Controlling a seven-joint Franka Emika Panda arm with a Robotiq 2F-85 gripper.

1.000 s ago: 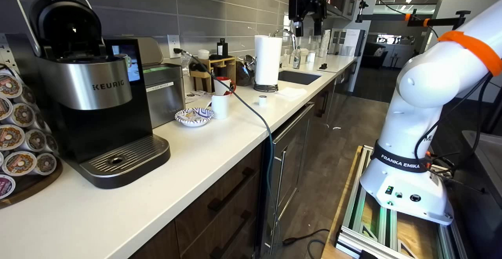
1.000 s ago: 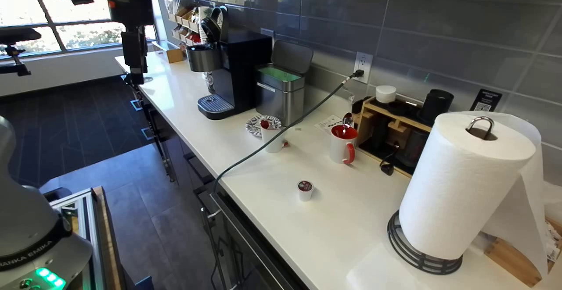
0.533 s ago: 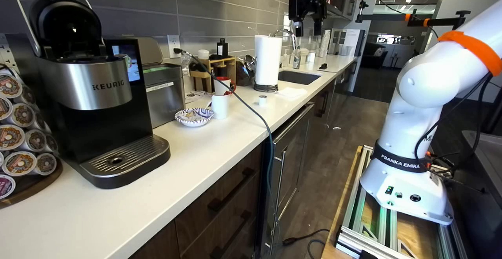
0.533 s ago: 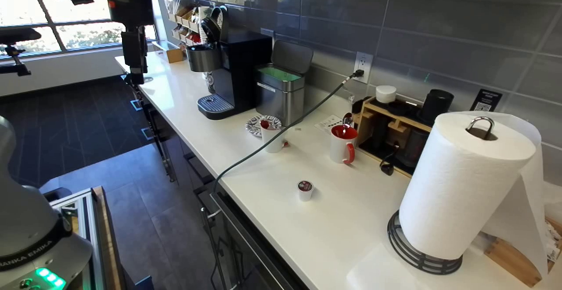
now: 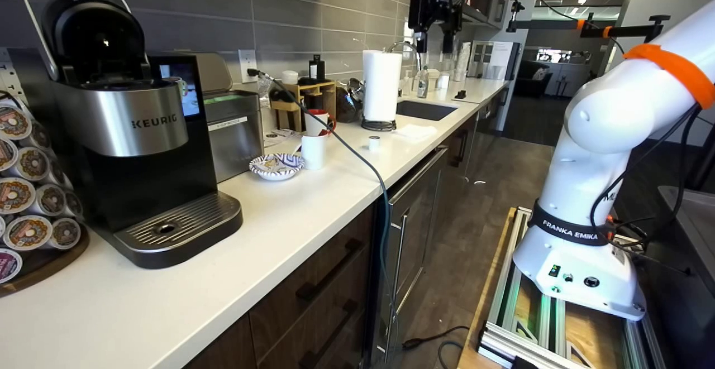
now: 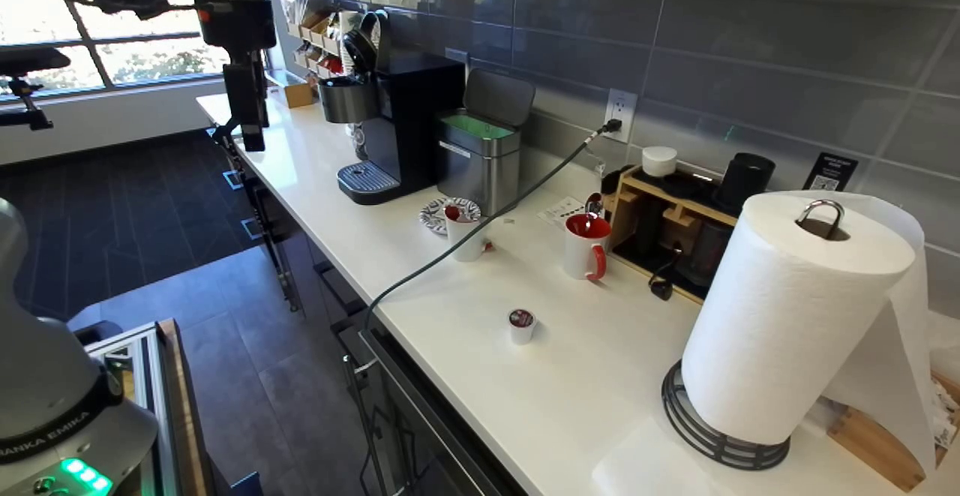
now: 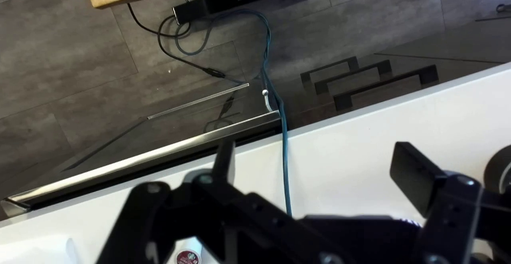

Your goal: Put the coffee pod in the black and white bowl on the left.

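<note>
The coffee pod (image 5: pixel 373 143), small and white with a dark red lid, stands upright on the counter in both exterior views (image 6: pixel 521 326). In the wrist view the pod (image 7: pixel 188 257) shows at the bottom edge, partly behind the gripper. The black and white bowl (image 5: pixel 276 168), shallow and patterned, sits near the coffee machine. In an exterior view a mug partly covers the bowl (image 6: pixel 433 216); in the wrist view only a sliver of its rim (image 7: pixel 411 221) shows. My gripper (image 5: pixel 435 42) is open and empty, high above the counter level and apart from both; its fingers (image 7: pixel 315 162) are spread wide.
A white mug (image 5: pixel 313 152) stands beside the bowl, with a red-handled mug (image 6: pixel 585 248) behind. A cable (image 6: pixel 427 265) crosses the counter between pod and bowl. A paper-towel roll (image 6: pixel 787 331), a coffee machine (image 5: pixel 151 134) and a metal bin (image 6: pixel 480 162) stand on the counter.
My gripper stays still between the earlier frames, then shifts slightly toward the counter, moving right and a little down in an exterior view. The pod and bowl have not moved.
</note>
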